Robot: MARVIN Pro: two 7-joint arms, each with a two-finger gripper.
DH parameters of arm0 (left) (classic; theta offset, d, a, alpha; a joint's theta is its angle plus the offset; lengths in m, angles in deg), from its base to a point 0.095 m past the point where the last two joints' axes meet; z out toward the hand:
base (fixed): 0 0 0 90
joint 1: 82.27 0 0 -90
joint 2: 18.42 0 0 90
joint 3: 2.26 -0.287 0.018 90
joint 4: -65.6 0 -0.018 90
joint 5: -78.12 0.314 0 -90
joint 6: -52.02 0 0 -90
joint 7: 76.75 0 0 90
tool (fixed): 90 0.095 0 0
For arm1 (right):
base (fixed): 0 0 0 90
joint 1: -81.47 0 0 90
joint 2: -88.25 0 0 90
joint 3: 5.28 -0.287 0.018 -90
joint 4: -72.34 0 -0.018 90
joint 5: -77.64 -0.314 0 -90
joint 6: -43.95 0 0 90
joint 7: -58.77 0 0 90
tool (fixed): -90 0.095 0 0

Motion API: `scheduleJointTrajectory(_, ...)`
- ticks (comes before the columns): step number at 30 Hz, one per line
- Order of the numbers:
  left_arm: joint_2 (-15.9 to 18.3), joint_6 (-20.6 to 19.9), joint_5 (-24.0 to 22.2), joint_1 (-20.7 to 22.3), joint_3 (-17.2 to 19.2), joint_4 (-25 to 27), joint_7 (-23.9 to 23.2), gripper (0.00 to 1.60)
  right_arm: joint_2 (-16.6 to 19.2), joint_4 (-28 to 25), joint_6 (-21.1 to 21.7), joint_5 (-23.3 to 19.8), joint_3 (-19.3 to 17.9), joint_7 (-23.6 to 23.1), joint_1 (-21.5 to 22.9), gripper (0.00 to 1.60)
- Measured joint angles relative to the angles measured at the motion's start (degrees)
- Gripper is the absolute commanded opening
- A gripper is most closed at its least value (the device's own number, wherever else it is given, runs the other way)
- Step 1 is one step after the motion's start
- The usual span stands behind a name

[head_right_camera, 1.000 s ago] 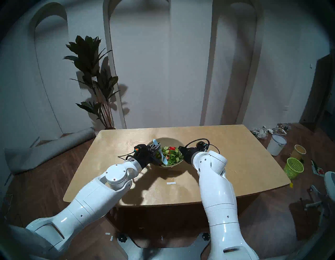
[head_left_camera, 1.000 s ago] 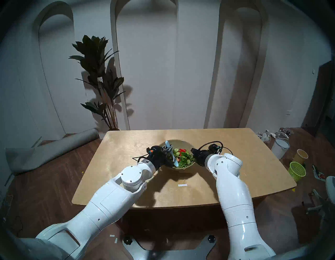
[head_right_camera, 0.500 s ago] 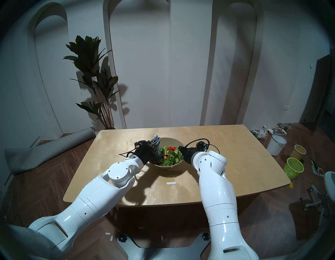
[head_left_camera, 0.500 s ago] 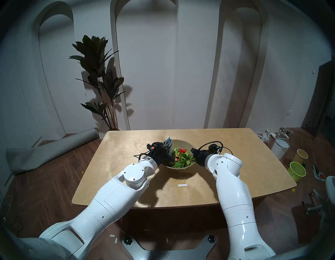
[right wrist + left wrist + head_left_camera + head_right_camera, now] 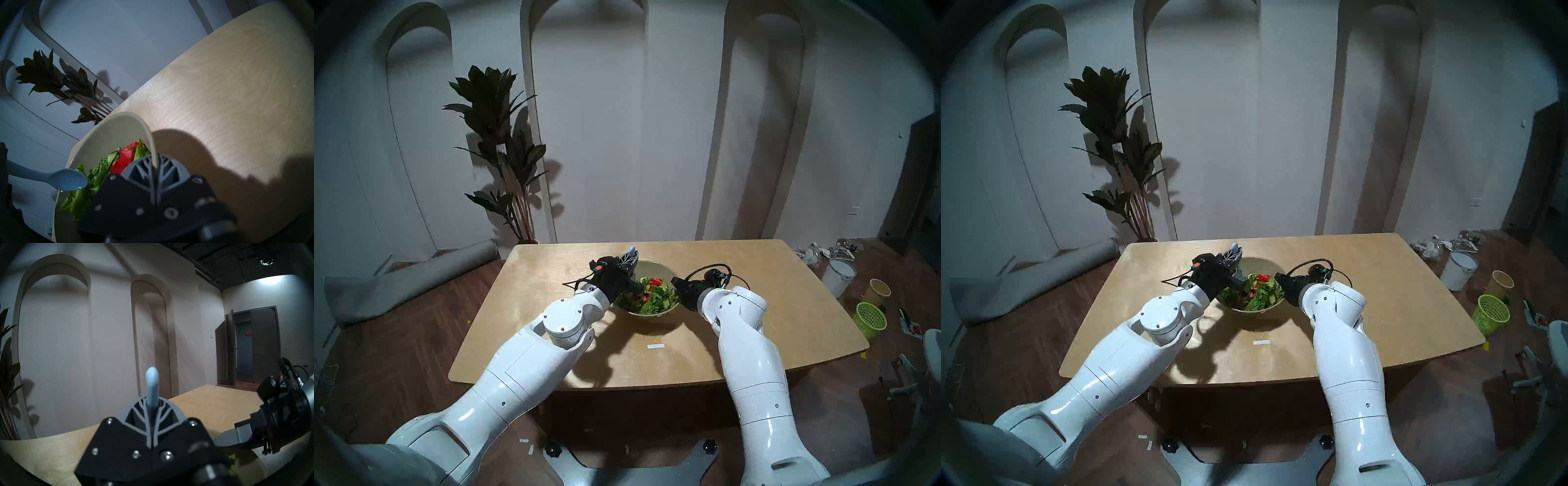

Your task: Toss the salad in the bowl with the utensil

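Pale arched wall panels and a dark-leaved potted plant (image 5: 499,142) stand behind the light wooden bench (image 5: 738,271), on whose middle sits the wide, round, beige-olive ceramic bowl (image 5: 656,268). Inside it lies the salad (image 5: 653,295), a heap of chopped green leaves with cucumber slices and bright red pieces, piled toward the near and right part of the bowl.

At the bowl's far-left rim, the left end effector (image 5: 631,259) is clenched on the slim pale blue plastic utensil (image 5: 68,180). Its long axis runs steeply: the rounded handle end pokes up past the fingertips in the left wrist view, while the spoon-like working end hangs down on the salad's left, just above the leaves or barely touching them; I cannot tell which.

Opposite it, the right end effector (image 5: 154,167) is clamped on the bowl's right rim, one finger inside the wall and one outside.

So the salad lies below and to the right of the utensil's tip, and the left arm alone carries the tool. The next stroke, I judge, calls for dipping down and rightward into the heap while the right arm steadies the bowl.
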State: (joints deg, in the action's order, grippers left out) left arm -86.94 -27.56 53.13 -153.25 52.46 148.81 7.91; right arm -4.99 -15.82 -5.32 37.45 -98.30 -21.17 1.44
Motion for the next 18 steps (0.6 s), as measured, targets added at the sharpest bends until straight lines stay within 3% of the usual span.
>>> scheduleJointTrajectory(8,2.58,2.83,-1.13,-1.63,1.0,4.12,-2.77,0.0,0.0,0.0,-0.01,0.0,0.0,0.0,0.0,0.0)
scheduleJointTrajectory(18,2.24,6.25,0.31,-0.24,0.8,-2.71,-5.55,0.0,0.0,0.0,-0.01,0.0,0.0,0.0,0.0,0.0)
